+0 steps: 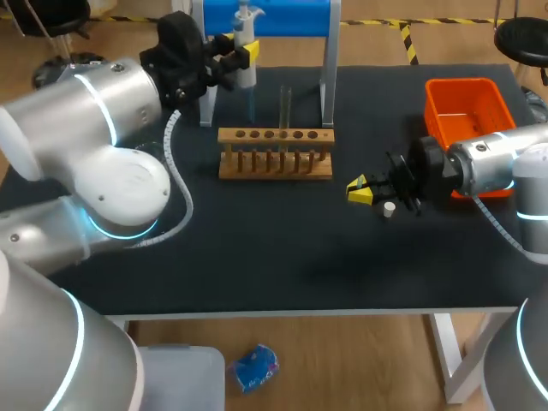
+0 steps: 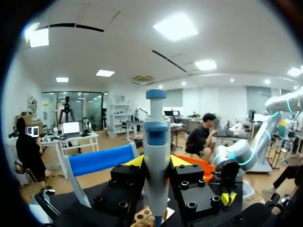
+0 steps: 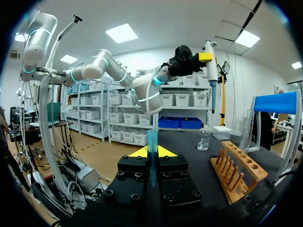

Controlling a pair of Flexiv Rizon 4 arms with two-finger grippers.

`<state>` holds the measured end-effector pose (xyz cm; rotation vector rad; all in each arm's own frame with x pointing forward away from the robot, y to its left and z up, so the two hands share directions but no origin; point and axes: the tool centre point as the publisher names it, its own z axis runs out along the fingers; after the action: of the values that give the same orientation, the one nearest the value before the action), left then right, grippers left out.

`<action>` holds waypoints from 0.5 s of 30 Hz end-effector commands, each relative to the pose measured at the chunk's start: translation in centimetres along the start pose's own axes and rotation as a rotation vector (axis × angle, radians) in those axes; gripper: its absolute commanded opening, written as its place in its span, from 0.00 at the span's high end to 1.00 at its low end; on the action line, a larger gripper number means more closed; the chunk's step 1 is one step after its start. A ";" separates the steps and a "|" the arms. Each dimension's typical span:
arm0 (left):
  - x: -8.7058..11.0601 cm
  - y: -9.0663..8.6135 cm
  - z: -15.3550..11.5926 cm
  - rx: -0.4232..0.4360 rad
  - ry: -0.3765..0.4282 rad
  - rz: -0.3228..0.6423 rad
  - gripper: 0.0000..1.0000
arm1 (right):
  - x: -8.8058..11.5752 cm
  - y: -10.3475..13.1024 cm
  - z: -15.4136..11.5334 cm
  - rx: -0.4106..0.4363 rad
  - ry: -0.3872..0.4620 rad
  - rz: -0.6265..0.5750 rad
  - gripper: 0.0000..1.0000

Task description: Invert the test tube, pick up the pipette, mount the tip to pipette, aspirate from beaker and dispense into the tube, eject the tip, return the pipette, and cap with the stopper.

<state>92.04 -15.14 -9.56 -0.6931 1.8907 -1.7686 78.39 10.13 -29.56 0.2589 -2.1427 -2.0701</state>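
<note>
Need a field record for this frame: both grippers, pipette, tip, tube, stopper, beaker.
left gripper: shut on pipette, held upright
right gripper: shut on blue tip, apart from the pipette
test tube: upright in wooden rack
stopper: on the table, beside right gripper
beaker: on the table, ahead of right gripper
tip mounted: not yet

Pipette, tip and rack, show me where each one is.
pipette point(image 2: 156, 161), left wrist view, on its white barrel.
tip point(image 3: 152, 142), right wrist view, on its blue upper part.
rack point(image 1: 274, 171), head view, on its wooden base board.
</note>
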 end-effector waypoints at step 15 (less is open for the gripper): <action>5.9 0.4 0.1 -0.002 0.115 0.011 1.00 | 0.0 0.1 -0.1 0.001 0.002 0.000 1.00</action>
<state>88.04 -18.24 -9.44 -0.5573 2.0129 -1.8208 78.39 10.13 -29.56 0.2589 -2.1426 -2.0702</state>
